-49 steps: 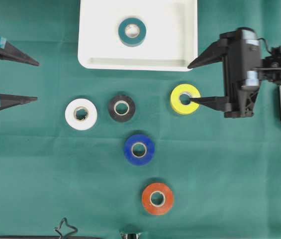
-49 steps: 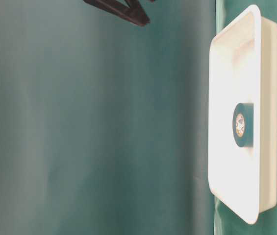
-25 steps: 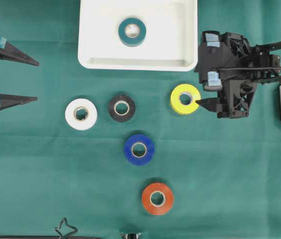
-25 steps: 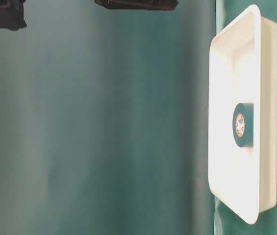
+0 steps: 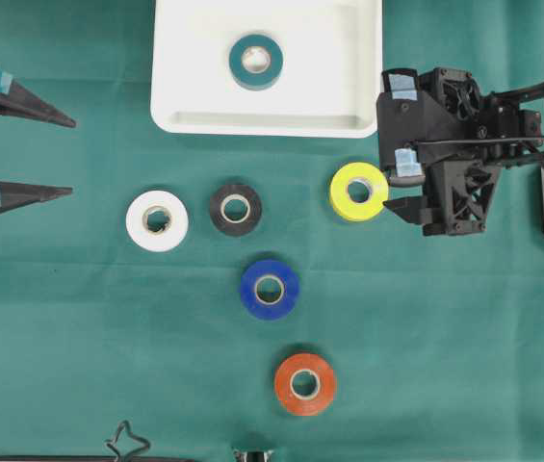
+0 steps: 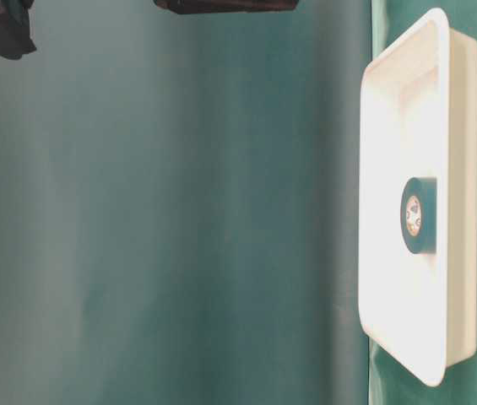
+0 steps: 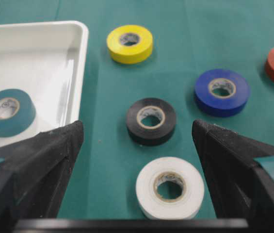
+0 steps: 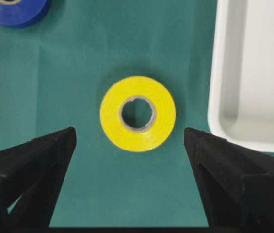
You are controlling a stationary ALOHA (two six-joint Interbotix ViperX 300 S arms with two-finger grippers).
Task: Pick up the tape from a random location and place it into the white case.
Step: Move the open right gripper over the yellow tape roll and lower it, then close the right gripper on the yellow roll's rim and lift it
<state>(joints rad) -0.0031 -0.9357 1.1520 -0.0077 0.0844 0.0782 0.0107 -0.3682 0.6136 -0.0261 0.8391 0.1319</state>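
Observation:
The white case (image 5: 185,96) lies at the back middle with a teal tape (image 5: 256,61) flat inside it. A yellow tape (image 5: 358,191) lies on the green cloth just below the case's right corner. My right gripper (image 5: 390,164) hangs open right beside it, pointing down. In the right wrist view the yellow tape (image 8: 110,116) sits ahead of the open right gripper (image 8: 129,133), outside the jaws, with the case's corner (image 8: 219,116) to its right. My left gripper (image 5: 71,157) rests open and empty at the far left.
White tape (image 5: 157,220), black tape (image 5: 235,209), blue tape (image 5: 270,288) and red tape (image 5: 304,384) lie flat on the cloth. The table-level view shows the case's rim (image 6: 453,126) and the teal tape (image 6: 420,215). A metal clip (image 5: 127,445) sits at the front edge.
My right gripper has tipped nose-down and shifted slightly left; its finger that lay over the yellow tape now stands beside it. The left arm and all tapes are unmoved.

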